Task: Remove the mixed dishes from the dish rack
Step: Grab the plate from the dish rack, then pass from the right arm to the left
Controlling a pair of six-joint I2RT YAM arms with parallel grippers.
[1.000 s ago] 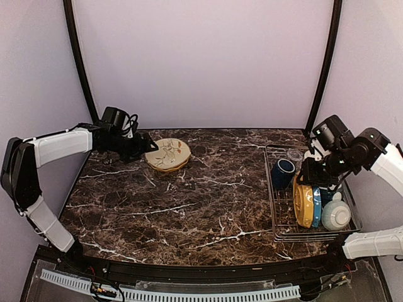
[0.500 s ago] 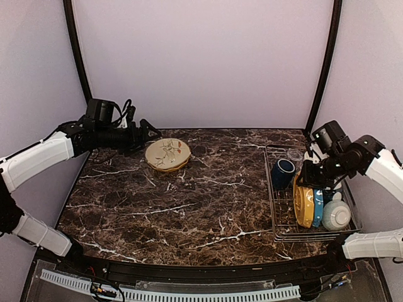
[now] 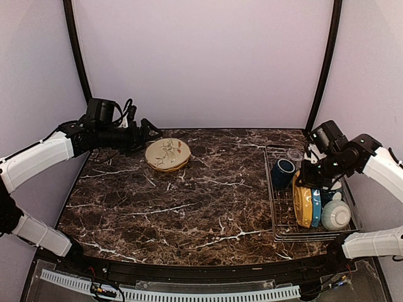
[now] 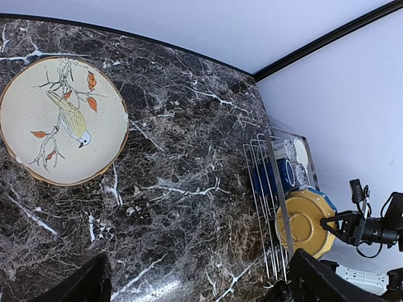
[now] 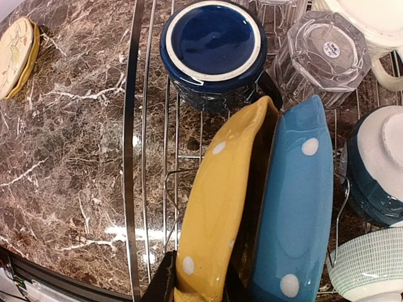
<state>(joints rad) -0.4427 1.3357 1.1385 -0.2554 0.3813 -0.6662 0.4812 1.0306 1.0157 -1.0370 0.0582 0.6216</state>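
The silver wire dish rack [image 3: 277, 234] stands at the table's right. In it stand a yellow dotted plate [image 3: 303, 201] and a blue dotted plate [image 3: 317, 206] on edge, a dark blue cup [image 3: 283, 173], a clear glass tumbler [image 5: 324, 53], a cream mug [image 5: 371, 22] and teal-and-white bowls [image 3: 335, 215]. My right gripper [image 5: 198, 286] is shut on the yellow plate's [image 5: 220, 207] upper rim, one finger on each face. A cream bird-painted plate [image 3: 167, 154] lies flat at the table's back left. My left gripper [image 3: 148, 129] hovers open and empty just left of it.
The rack's left rail [image 5: 131, 157] runs beside the yellow plate. The blue plate [image 5: 296, 207] leans close against the yellow one. The black frame posts [image 3: 324, 69] rise behind the rack. The dark marble tabletop [image 3: 189, 201] lies between the cream plate and the rack.
My left gripper has drawn back and up from the cream plate, leaving it flat on the table. My right gripper has settled slightly lower on the yellow plate's rim.
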